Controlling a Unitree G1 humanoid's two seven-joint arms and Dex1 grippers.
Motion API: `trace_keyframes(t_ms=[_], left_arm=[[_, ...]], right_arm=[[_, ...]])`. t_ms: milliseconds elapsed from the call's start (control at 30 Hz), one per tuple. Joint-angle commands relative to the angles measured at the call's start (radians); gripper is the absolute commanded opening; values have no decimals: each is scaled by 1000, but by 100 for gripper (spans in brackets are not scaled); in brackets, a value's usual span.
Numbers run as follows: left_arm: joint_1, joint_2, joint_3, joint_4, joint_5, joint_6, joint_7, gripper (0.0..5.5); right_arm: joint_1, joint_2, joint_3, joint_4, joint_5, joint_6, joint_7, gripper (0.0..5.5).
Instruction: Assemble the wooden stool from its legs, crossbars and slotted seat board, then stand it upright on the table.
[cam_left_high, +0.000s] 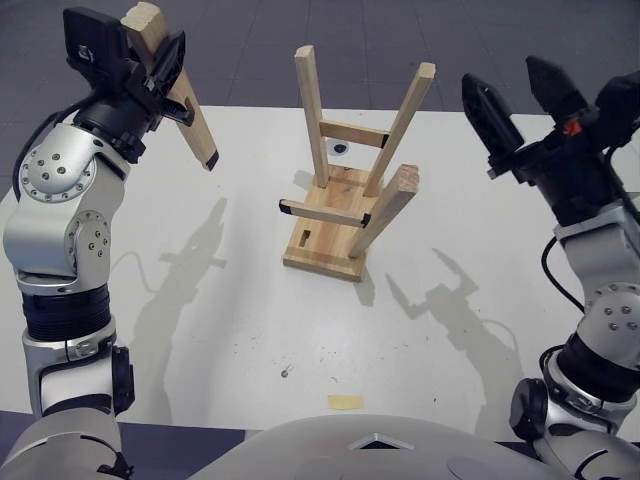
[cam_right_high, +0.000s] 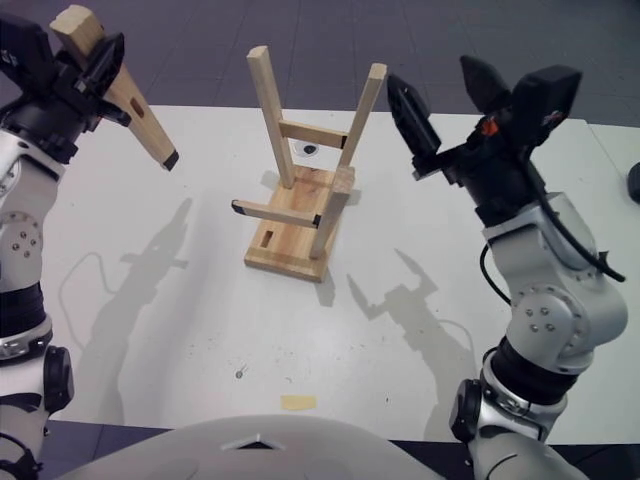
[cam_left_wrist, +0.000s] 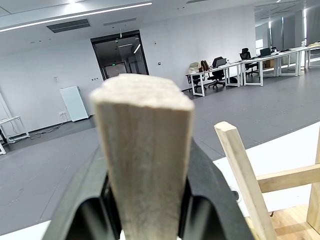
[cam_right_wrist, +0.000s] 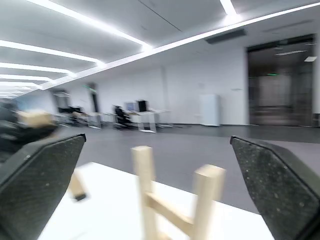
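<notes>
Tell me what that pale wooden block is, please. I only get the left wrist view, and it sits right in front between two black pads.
Observer: It is the end of a loose stool leg. The left gripper holds it tilted over the far left side of the table.
Visitor: And the sticks beside it?
Observer: They belong to the stool, which is upside down with its seat board flat on the table and three legs standing in it.
Visitor: Is the other arm helping?
Observer: No, the right gripper hangs open and empty, raised to the stool's right.
</notes>
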Motion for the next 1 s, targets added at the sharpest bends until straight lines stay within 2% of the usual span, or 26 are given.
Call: trace_keyframes(t_ms=[33,233,300,567,867,1000], left_arm=[[-2,-22,6,19,8,25,-25,102],[-14,-66,-11,14,-5,67,-43,102],[-13,-83,-14,-6,-37,116,-45,102],[97,-211,-43,-114,-35,219,64,102],[62,-217,-20,-164,-94,276,16,102],[65,-214,5,-180,-110,301,26,102]], right_arm=[[-7,-139,68,19,137,77,184,540],[-4,-257,301,110,-105,-38,410,540],[-7,-253,331,121,-149,-80,436,511],[35,-227,336,114,-168,-125,431,380],[98,-246,368,131,-213,-134,448,230],[93,-228,374,111,-238,-153,403,223]])
